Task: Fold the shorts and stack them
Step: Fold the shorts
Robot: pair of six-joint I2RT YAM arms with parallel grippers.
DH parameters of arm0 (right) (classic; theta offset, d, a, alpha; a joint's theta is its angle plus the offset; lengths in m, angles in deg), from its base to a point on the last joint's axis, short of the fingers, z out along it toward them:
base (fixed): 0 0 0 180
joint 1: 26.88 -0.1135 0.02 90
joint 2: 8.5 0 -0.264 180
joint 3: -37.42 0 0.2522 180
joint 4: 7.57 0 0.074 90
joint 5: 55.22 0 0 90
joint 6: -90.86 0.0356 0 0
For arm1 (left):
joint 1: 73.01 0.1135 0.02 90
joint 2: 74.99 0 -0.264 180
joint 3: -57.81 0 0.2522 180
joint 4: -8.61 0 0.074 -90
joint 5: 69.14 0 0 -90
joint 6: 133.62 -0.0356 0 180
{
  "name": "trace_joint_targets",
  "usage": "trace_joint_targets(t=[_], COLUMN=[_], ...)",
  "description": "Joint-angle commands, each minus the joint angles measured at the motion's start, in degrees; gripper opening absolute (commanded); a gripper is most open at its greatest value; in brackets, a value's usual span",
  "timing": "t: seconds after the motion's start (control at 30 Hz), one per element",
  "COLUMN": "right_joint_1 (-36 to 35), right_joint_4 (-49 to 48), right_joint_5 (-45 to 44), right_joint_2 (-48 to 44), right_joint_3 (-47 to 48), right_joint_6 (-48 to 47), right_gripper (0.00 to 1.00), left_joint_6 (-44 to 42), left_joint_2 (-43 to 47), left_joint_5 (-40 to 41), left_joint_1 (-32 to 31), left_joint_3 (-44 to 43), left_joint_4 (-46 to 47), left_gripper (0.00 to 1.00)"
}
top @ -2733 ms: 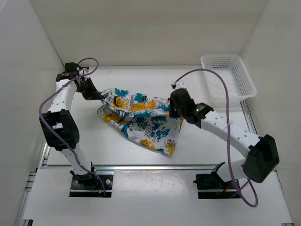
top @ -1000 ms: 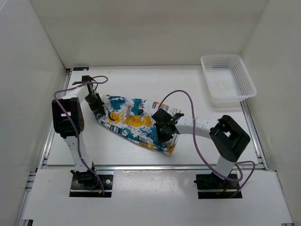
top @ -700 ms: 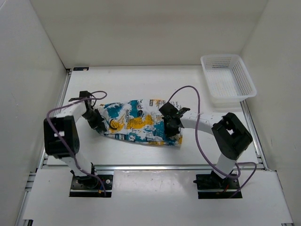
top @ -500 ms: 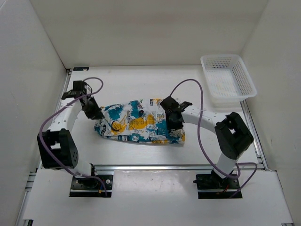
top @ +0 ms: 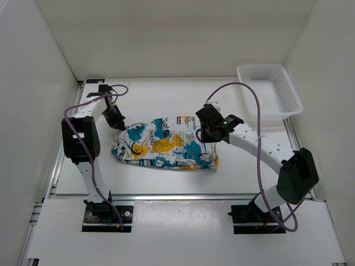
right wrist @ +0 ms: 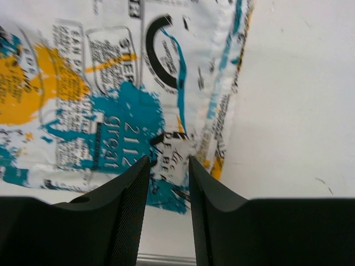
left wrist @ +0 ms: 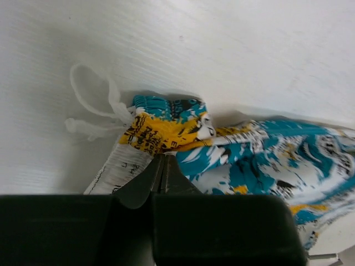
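The shorts (top: 166, 147) lie flat in a folded oblong at the middle of the table, waistband end to the left. My left gripper (top: 117, 122) is shut and empty, just off their far left corner. In the left wrist view (left wrist: 162, 159) its tips hover over the yellow and teal waistband (left wrist: 161, 124), with the white drawstring (left wrist: 91, 111) trailing left. My right gripper (top: 206, 134) is open and empty above the right end of the shorts. In the right wrist view (right wrist: 168, 162) the printed fabric (right wrist: 111, 100) shows between and beyond its fingers.
A white mesh basket (top: 269, 91) stands at the far right corner of the table. A metal rail (top: 177, 197) runs along the table's near edge. White walls enclose the left, back and right sides.
The shorts were carried while held by both grippers, then laid down as a flat folded oblong. Both grippers have since let go and drawn back a little toward the far side.
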Motion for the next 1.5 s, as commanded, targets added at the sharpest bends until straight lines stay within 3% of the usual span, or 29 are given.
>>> trace_joint_targets(t=[0.0, 0.17, 0.3, 0.33, 0.37, 0.47, 0.53, 0.57, 0.77, 0.9, 1.1, 1.3, 1.47], right_joint_1=[-0.2, 0.3, 0.3, 0.3, 0.3, 0.3, 0.3, 0.3, -0.2, -0.8, -0.8, -0.8, -0.8], right_joint_4=[2.5, 4.1, 5.2, 5.2, 5.2, 5.7, 5.7, 5.7, 5.1, 5.1, 5.1, 5.1, 5.1], right_joint_5=[-2.0, -2.6, -4.0, -4.0, -4.5, -4.5, -4.5, -4.5, -2.2, -1.2, -0.6, -0.6, -0.6], right_joint_2=[-2.3, -2.8, -4.1, -4.1, -4.8, -5.3, -5.3, -5.3, -5.3, -5.8, -5.8, -6.9, -7.9], right_joint_3=[-2.4, -0.3, 1.6, 1.7, 2.3, 3.0, 3.0, 3.0, 1.9, 1.9, 1.4, 1.4, 0.9], right_joint_6=[0.4, -0.1, -1.2, -1.2, -1.2, -1.2, -1.2, -1.2, -1.2, -1.2, -1.8, -1.8, -1.2], right_gripper=[0.39, 0.39, 0.39, 0.39, 0.39, 0.40, 0.40, 0.40, 0.41, 0.41, 0.41, 0.41, 0.41], left_joint_6=[0.9, 0.9, 0.3, 0.3, -0.2, -0.7, -0.7, -0.7, -0.7, -0.7, -0.7, 0.0, 4.1], left_joint_2=[-1.7, -6.9, 0.6, 2.3, 4.0, 12.4, 16.9, 21.1, 28.4, 27.9, 23.0, 15.6, 10.4], left_joint_5=[3.8, 7.3, 11.6, 12.7, 14.6, 14.5, 12.1, 10.5, -2.6, -5.8, -5.8, -11.1, -12.8], left_joint_1=[-1.3, -3.5, -4.1, -4.1, -4.1, -2.4, -0.7, 1.6, 7.3, 7.3, 9.2, 9.2, 5.0], left_joint_3=[-2.1, -6.5, -12.6, -13.6, -14.4, -12.6, -8.8, -3.4, 19.9, 26.0, 28.1, 26.3, 24.6], left_joint_4=[-0.3, -0.5, -4.6, -5.8, -6.7, -8.1, -7.6, -6.3, 1.2, 4.6, 8.4, 11.9, 13.9], left_gripper=[0.10, 0.10, 0.10, 0.15, 0.20, 0.66, 0.91, 0.96, 0.99, 0.99, 0.99, 0.99, 0.99])
